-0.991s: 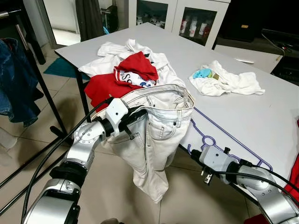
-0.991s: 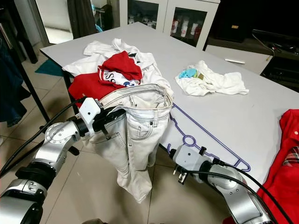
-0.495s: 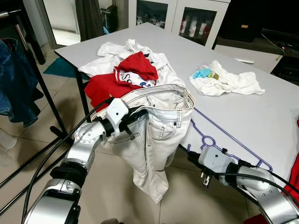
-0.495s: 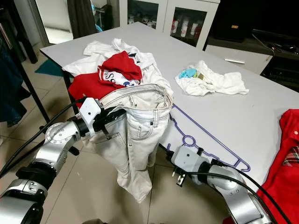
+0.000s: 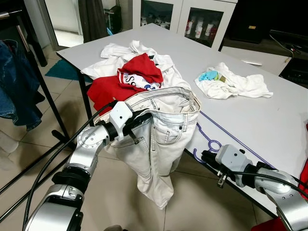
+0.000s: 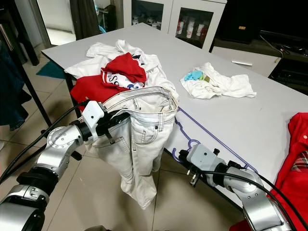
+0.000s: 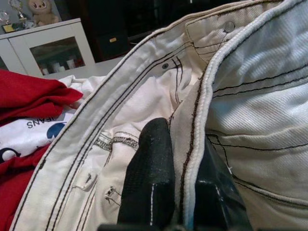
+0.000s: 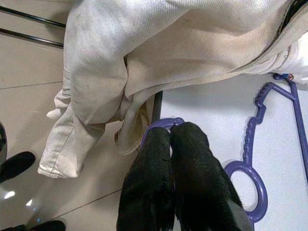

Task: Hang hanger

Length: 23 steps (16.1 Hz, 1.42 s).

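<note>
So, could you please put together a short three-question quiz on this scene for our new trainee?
1. True or false: the left gripper is clamped on the waistband of the white jeans.
2. What is the right gripper just above?
A. red shirt
B. purple hanger
C. table leg
3. Fill in: the jeans hang over the table's ____ toward the floor.

Key: 1 true; 2 B, over its hook, holding nothing; 3 edge.

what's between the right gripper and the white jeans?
Just the purple hanger: the right gripper is shut empty over its hook at the table edge, and its frame runs on under the white jeans, per the right wrist view.
</note>
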{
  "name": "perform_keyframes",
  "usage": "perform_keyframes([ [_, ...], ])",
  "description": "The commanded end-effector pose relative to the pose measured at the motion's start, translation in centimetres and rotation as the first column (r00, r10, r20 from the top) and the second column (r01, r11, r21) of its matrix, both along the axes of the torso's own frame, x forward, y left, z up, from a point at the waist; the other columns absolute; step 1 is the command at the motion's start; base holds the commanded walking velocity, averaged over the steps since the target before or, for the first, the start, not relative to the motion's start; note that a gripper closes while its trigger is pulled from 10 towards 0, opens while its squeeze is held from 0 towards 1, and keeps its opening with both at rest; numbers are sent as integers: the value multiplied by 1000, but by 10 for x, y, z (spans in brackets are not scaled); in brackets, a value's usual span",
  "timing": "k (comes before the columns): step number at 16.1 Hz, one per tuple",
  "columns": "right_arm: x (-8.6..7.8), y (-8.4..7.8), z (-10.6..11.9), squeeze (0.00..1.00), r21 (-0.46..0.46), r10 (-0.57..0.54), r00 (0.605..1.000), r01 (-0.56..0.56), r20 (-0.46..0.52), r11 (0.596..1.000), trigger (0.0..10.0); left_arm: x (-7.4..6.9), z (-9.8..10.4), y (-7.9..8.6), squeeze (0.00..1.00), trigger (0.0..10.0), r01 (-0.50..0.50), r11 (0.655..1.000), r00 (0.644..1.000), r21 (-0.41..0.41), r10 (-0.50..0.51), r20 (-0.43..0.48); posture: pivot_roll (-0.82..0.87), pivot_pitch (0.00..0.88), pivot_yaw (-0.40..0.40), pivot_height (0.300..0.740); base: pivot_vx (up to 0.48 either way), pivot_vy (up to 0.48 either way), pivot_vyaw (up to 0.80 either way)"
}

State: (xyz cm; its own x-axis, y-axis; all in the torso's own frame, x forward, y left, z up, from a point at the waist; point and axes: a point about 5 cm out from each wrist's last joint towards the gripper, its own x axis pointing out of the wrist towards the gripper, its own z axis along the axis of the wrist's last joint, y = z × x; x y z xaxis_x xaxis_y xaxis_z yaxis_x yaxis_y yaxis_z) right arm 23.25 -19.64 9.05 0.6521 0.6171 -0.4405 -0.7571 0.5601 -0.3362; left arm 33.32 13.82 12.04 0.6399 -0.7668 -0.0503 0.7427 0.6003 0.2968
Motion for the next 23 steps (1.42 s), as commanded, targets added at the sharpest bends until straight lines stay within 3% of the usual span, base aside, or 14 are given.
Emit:
perform_keyframes([
  [1, 1, -5, 6, 0, -7, -9, 1000, 10, 11, 1000, 0, 4, 11, -6, 0, 0, 23, 1000, 999, 1, -23, 47, -40, 0, -59, 740, 0, 0, 0],
  [16, 1, -5, 6, 0, -5, -11, 1000, 11, 9, 1000, 0, 4, 11, -6, 0, 0, 22, 1000, 999, 1, -22, 48, -40, 0, -59, 740, 0, 0, 0],
  [17, 3, -6, 7, 0, -11, -42, 997, 43, 61, 999, 10000, 3, 10, -7, 0, 0, 24, 1000, 999, -4, -24, 48, -34, 0, -85, 740, 0, 0, 0],
  [18, 6, -7, 9, 0, 3, -104, 985, 104, 141, 995, 10000, 0, 7, -11, 0, 0, 29, 999, 999, -13, -28, 44, -36, 0, -93, 740, 0, 0, 0],
  [22, 7, -8, 8, 0, 10, -125, 981, 125, 149, 992, 10000, -1, 5, -15, 0, 0, 33, 999, 999, -21, -32, 39, -40, 0, -100, 740, 0, 0, 0],
  [23, 7, -7, 6, 47, 2, -120, 981, 121, 154, 993, 10000, -1, 5, -15, 0, 0, 33, 999, 999, -24, -32, 39, -40, 0, -100, 740, 0, 0, 0],
])
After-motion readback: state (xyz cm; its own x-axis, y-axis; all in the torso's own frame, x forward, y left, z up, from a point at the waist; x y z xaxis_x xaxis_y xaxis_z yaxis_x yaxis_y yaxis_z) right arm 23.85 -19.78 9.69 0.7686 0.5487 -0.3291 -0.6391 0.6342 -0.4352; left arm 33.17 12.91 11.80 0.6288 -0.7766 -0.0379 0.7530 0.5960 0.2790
